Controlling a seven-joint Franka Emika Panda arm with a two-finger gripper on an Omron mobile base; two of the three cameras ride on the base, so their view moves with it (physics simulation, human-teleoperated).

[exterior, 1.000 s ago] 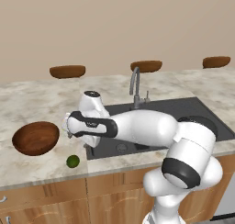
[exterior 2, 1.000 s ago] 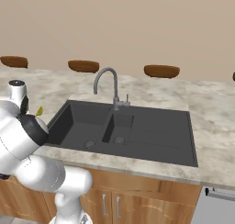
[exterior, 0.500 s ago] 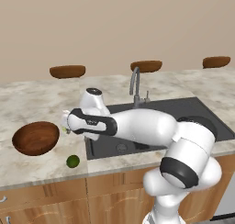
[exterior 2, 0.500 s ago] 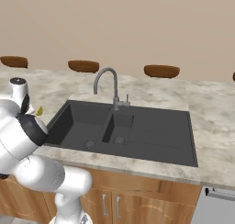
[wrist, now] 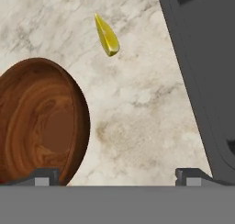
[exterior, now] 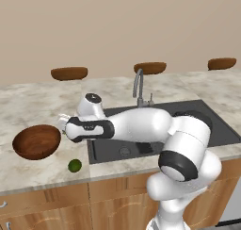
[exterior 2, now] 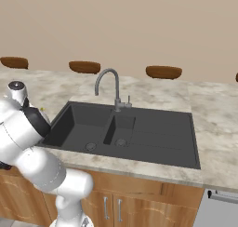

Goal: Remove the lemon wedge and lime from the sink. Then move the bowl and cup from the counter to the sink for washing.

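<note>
Fruit is out: lemon wedge (wrist: 107, 36) and lime (exterior: 74, 166) lie on the bench (exterior: 33, 104); bowl (exterior: 36, 142), at nine o'clock of the spread, empty claw (wrist: 117, 175), awaits the sink (exterior 2: 139, 137)

Bare counter between bowl (wrist: 43, 126) and sink (wrist: 202, 81) — lemon wedge (wrist: 106, 36) beyond.

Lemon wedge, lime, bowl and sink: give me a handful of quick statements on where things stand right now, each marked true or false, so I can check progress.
1. The lemon wedge lies on the counter, outside the sink. True.
2. The lime sits in the sink basin. False: it rests on the counter near the front edge.
3. The bowl is on the counter, left of the sink. True.
4. The gripper is shut on the lemon wedge. False: its jaws stand open, holding nothing.
5. The bowl holds the lime. False: the bowl is empty.
</note>
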